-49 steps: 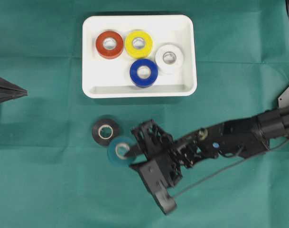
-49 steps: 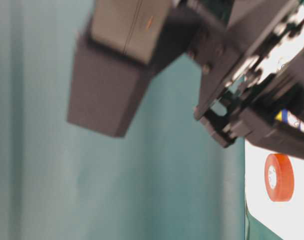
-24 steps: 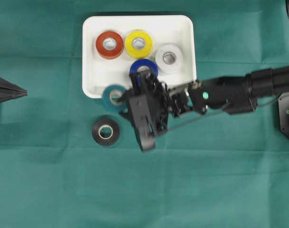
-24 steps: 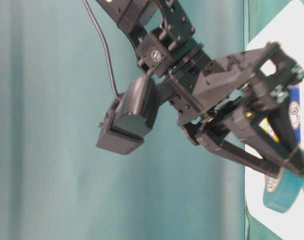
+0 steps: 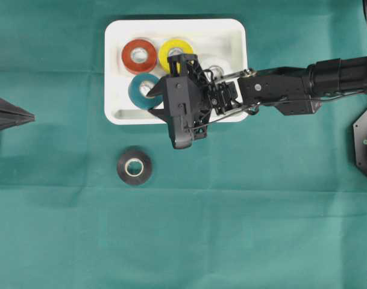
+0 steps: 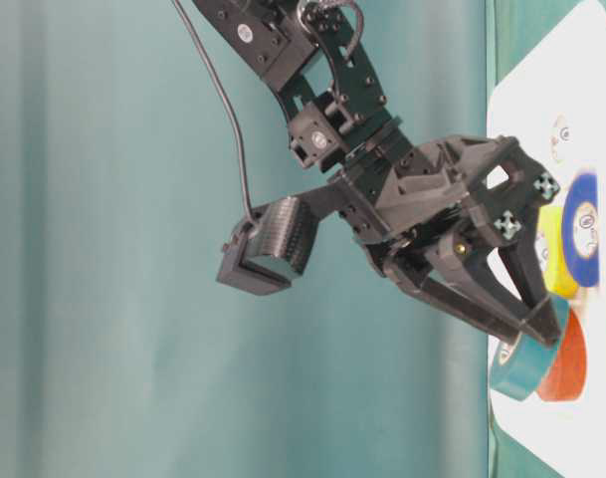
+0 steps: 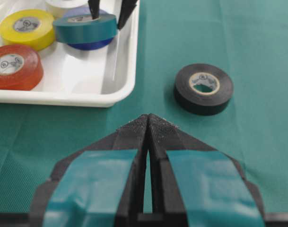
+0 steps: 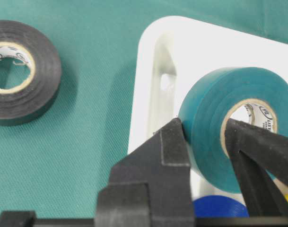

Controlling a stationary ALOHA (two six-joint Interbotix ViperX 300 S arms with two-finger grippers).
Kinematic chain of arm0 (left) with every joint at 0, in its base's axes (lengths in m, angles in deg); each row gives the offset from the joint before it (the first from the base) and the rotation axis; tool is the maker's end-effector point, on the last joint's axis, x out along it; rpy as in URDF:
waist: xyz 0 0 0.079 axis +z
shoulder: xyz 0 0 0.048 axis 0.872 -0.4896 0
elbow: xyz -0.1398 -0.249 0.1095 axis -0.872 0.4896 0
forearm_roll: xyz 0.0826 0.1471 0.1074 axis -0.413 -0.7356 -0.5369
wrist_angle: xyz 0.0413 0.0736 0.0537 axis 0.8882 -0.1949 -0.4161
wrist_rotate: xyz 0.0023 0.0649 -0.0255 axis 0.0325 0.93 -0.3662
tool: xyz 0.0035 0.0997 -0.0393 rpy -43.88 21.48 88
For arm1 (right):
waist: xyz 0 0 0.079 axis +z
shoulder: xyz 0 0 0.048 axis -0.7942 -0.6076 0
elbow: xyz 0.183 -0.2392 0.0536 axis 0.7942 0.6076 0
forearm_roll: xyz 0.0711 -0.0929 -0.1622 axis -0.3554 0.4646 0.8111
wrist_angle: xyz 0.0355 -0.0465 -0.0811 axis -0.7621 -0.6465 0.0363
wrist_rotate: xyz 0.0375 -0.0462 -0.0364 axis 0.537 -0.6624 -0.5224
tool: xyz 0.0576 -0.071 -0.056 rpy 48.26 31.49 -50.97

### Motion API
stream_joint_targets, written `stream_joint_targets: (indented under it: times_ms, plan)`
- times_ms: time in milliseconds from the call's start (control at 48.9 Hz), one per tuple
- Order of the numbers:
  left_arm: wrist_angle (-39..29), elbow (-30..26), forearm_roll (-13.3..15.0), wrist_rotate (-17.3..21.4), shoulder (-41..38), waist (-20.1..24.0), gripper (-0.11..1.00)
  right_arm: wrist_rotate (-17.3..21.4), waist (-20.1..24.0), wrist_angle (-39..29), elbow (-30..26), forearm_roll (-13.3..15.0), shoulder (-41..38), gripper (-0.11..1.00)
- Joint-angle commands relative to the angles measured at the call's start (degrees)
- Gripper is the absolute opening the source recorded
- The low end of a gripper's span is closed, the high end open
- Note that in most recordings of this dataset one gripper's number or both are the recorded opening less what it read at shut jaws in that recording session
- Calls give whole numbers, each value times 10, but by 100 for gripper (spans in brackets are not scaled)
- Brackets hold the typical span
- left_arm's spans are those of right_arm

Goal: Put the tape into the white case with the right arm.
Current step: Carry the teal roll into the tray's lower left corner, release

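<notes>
A teal tape [image 5: 141, 90] is held above the white case [image 5: 231, 33], over its lower left part, lifted clear of the floor as seen in the table-level view. It is gripped through its wall by the right tool [image 5: 158, 91]: one finger [image 8: 174, 142] is pressed on the outside, the other is set inside the core. The right arm [image 5: 291, 87] is stretched in from 3 o'clock across the case.

Inside the case, a red tape [image 5: 138, 56] is seen at 12 o'clock of the teal one, with a yellow tape [image 5: 174, 49] just beside the red one at 3 o'clock. A blue tape [image 7: 89, 44] lies under the right tool, and a white tape [image 5: 216, 70] is mostly hidden by the arm.

A black tape [image 5: 134, 167] lies flat on the green desk [image 5: 261, 211], at 6 o'clock of the case and well apart from it.

The left tool [image 7: 148, 124], marked with light-blue patches, is seen at the 9 o'clock edge of the overhead view, its tips pressed together on nothing.
</notes>
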Motion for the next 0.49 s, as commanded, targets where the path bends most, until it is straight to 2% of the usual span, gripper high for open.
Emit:
stream_joint_targets:
  times_ms: [0, 307, 389, 471]
  plan:
    - [4, -8, 0, 2, -5, 3, 1, 0, -5, 5, -16, 2, 11, 2]
    - [16, 2, 0, -1, -5, 7, 1, 3, -11, 6, -16, 2, 9, 2]
    - [16, 2, 0, -1, -5, 7, 1, 4, -11, 6, -16, 2, 7, 15]
    - [16, 3, 0, -1, -4, 7, 1, 5, -11, 6, -15, 1, 7, 35]
